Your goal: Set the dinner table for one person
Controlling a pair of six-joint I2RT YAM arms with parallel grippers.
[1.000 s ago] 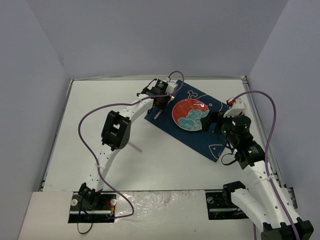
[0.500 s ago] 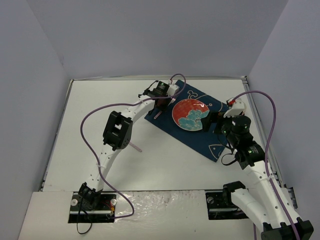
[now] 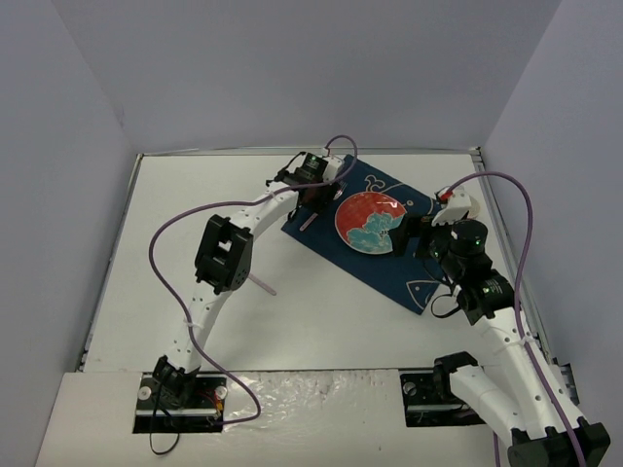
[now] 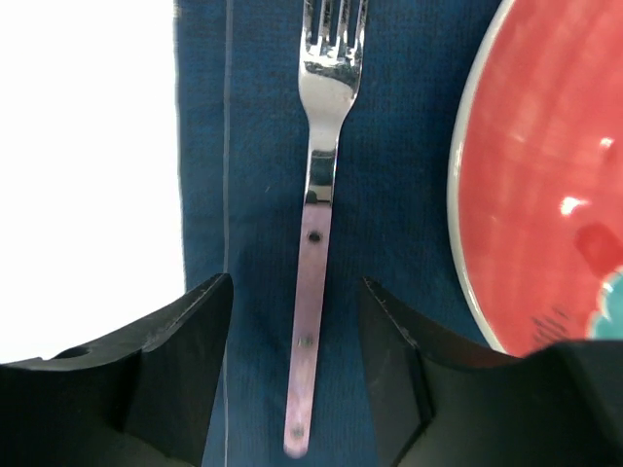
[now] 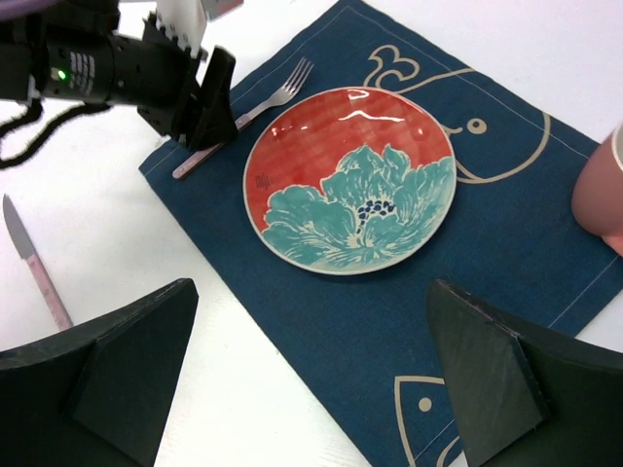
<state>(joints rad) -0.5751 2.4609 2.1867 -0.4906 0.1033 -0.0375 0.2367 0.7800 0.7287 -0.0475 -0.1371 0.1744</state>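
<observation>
Found the left gripper (image 4: 292, 326) spread wide and empty, a finger to either side of the lilac handle of the fork (image 4: 326, 175), laid straight on the blue fish-print placemat (image 4: 253, 146) just beside the red-and-teal flowered plate (image 4: 545, 195). Saw the right gripper (image 5: 307, 375) likewise parted, holding nothing, above the placemat's right half. Judged the risks thus: could knock the fork askew or against the plate rim by catching the handle with a finger in lifting away (might ruck the cloth too); could skid the flat knife (image 5: 34, 258), lying off the placemat on the white dinner table (image 3: 321, 311) well apart from the plate, instead of pinching it; might bump the pink cup (image 5: 599, 185) at the placemat's edge. Read no brand, label or writing anywhere; noticed only white fish outlines on the cloth.
</observation>
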